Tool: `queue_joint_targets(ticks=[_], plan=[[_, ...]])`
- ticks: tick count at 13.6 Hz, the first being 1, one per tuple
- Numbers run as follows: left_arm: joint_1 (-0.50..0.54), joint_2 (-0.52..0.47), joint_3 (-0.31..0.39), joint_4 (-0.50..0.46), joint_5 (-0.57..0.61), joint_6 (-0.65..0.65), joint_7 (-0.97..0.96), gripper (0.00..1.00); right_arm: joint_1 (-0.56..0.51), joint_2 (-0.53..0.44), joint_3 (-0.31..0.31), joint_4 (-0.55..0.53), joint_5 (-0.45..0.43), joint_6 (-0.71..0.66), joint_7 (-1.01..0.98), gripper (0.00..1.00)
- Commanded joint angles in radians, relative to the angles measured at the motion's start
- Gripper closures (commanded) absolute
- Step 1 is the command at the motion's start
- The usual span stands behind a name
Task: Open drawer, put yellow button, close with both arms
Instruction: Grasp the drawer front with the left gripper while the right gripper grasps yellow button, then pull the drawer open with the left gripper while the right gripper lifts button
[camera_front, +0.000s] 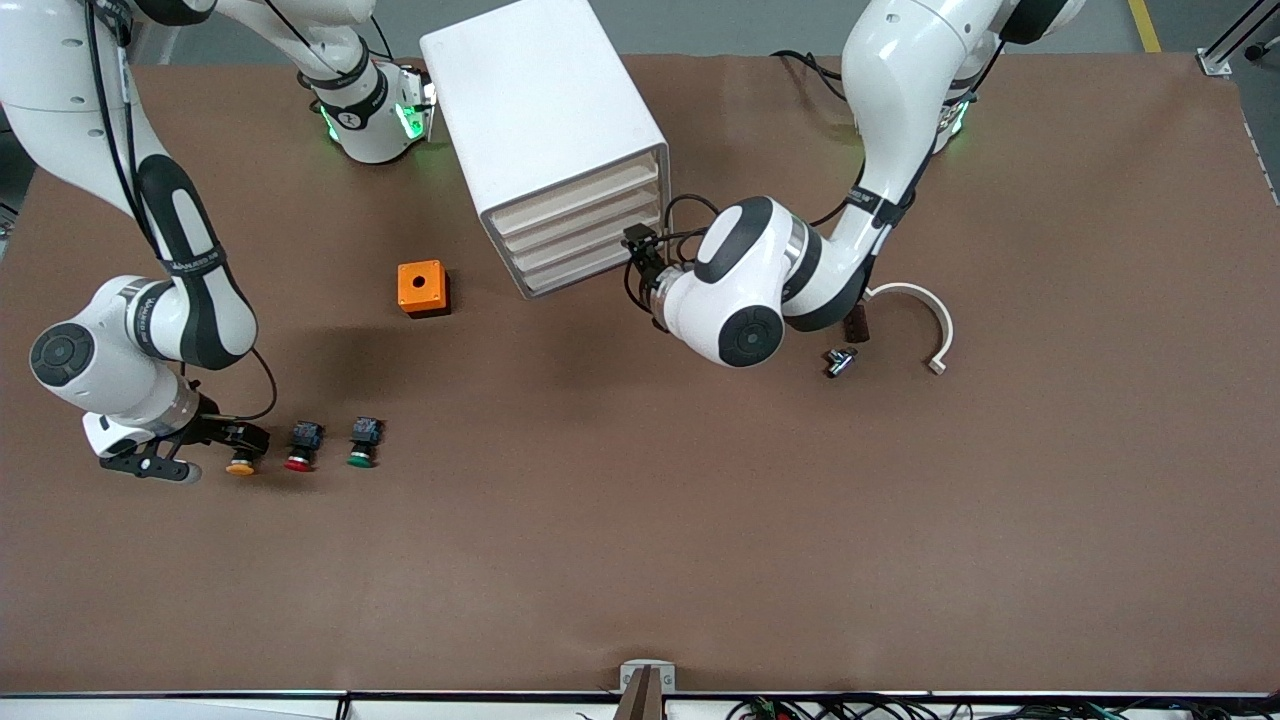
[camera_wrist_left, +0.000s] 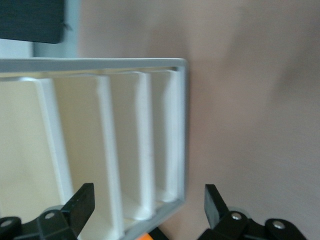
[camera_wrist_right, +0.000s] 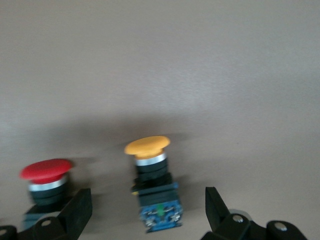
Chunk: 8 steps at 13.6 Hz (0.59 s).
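Small yellow-capped push-button with black-and-blue body (camera_wrist_right: 154, 190) lies on brown table (camera_front: 700, 520) between spread fingers of right gripper (camera_front: 238, 440), body toward wrist, cap pointing away; not yet clamped. Red-capped button (camera_wrist_right: 46, 180) just beside one finger. Left gripper (camera_wrist_left: 149, 205), jaws wide, faces cream fronts of white cabinet (camera_front: 540, 130); uppermost drawer (camera_front: 575, 195) shut.

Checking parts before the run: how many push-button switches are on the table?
3, in a row: yellow button at the open right gripper, red button beside it, green button next. None visibly hidden.
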Motion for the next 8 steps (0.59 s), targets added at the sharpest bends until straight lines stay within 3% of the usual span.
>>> queue_joint_targets(ticks=[1,2,4,5,7,8], plan=[[0.001,0.021,-0.005,0.017,-0.101,-0.068,-0.030,0.26,-0.021,0.024,0.013,0.001,-0.004,0.020,-0.017,0.00],[-0.014,0.022,-0.011,0.017,-0.125,-0.073,-0.030,0.32,-0.021,0.029,0.015,0.001,-0.004,0.022,-0.017,0.00],[-0.041,0.030,-0.011,0.017,-0.152,-0.074,-0.041,0.32,-0.021,0.038,0.015,-0.005,-0.004,0.022,-0.017,0.00],[-0.047,0.032,-0.011,0.015,-0.165,-0.074,-0.047,0.32,-0.022,0.038,0.015,-0.014,-0.004,0.022,-0.018,0.11],[-0.070,0.039,-0.011,0.015,-0.185,-0.074,-0.053,0.32,-0.019,0.037,0.015,-0.016,-0.004,0.009,-0.027,0.97],[-0.080,0.044,-0.011,0.015,-0.185,-0.074,-0.054,0.32,-0.019,0.037,0.015,-0.016,-0.004,0.006,-0.032,1.00]])
